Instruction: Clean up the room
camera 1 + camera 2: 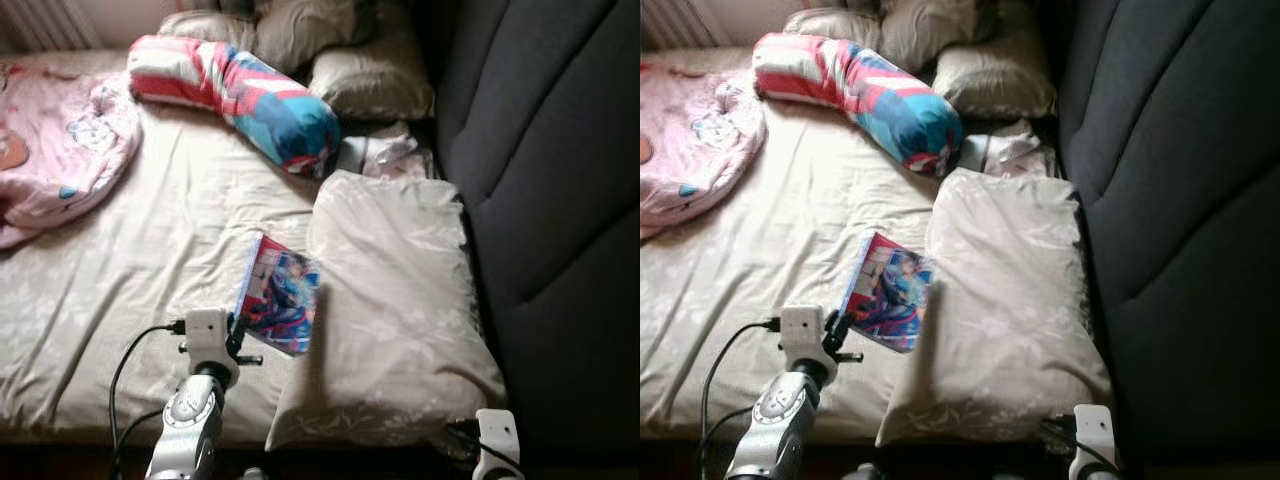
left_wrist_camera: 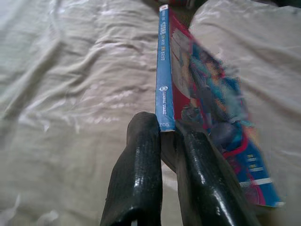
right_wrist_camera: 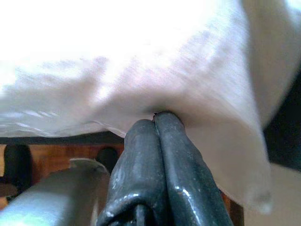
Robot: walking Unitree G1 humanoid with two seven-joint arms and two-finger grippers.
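The left claw (image 2: 167,134) pinches the book (image 1: 278,292) at the low end of its spine. The book is held tilted above the bed (image 1: 170,230), its long axis pointing straight away from the claw, beside the pillow (image 1: 390,300). The right claw (image 3: 154,123) is pressed together against the pillow's edge, farther from the book.

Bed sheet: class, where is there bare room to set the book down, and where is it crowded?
Free: the open sheet between pink blanket, bolster and book. Crowded: the headboard side, with big pillow, and the pillows beyond.
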